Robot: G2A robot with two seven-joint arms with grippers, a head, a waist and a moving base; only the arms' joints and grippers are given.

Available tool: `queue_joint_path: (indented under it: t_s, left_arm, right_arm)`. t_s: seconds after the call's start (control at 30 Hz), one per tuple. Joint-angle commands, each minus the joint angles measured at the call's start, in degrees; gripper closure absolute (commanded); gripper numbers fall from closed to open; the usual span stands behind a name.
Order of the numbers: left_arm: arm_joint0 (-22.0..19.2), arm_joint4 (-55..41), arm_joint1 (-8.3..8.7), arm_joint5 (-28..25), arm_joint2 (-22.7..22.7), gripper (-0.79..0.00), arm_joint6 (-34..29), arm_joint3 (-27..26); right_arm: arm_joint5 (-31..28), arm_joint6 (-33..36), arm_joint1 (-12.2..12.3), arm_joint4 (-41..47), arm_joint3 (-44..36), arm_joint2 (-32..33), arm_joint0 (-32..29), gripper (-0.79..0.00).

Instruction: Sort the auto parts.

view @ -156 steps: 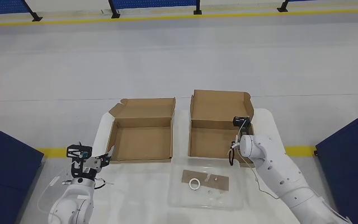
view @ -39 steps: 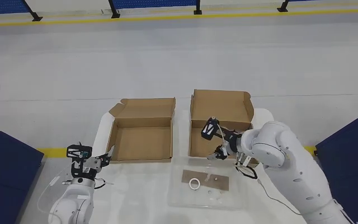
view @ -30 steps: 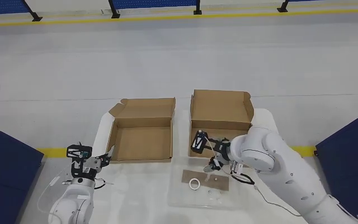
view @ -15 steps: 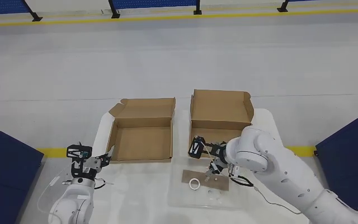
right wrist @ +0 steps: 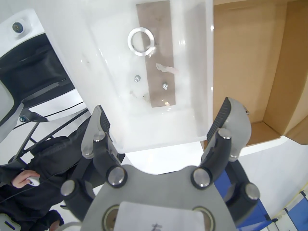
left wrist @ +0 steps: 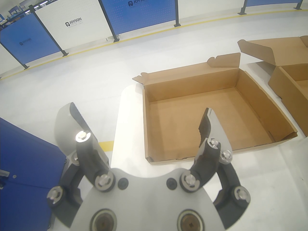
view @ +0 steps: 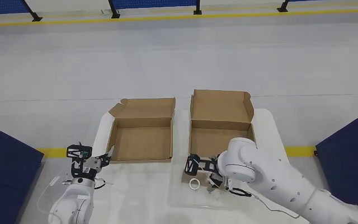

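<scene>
A clear plastic tray (view: 235, 197) at the table's front holds a white ring (view: 194, 183), lying partly on a brown cardboard strip (right wrist: 156, 25). In the right wrist view the ring (right wrist: 140, 41) lies beyond two small bolts (right wrist: 137, 79) (right wrist: 164, 86) and a pale scrap (right wrist: 166, 69). My right gripper (view: 211, 180) hangs open above the tray (right wrist: 168, 138), just short of the bolts, with nothing between its fingers (right wrist: 102, 123). Off the table's left front corner my left gripper (view: 106, 154) is open and empty, facing the left box (left wrist: 209, 111).
Two open cardboard boxes stand side by side behind the tray, the left box (view: 141, 143) and the right box (view: 219, 140), the left one bare, the right one with a small part in it. The right box (right wrist: 252, 61) borders the tray's far side. Blue panels flank the table.
My right arm has swung from over the right box's front up and forward to hang over the clear tray. The left arm has stayed still.
</scene>
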Motion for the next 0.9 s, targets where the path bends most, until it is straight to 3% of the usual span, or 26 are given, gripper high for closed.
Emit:
queue_joint_path:
  t_s: [0.0,0.27,0.87]
  left_arm:
    - [0.0,0.0,0.00,0.0,0.0,-0.785,0.0,0.0]
    - [0.0,0.0,0.00,0.0,0.0,-0.785,0.0,0.0]
    - [0.0,0.0,0.00,0.0,0.0,-0.785,0.0,0.0]
  right_arm:
    - [0.0,0.0,0.0,0.0,0.0,0.0,0.0,-0.785]
    - [-0.4,-0.5,0.0,-1.6,0.5,-0.7,-0.6,-0.785]
    - [-1.3,-2.2,-2.5,-2.4,9.7,-6.5,0.4,-0.785]
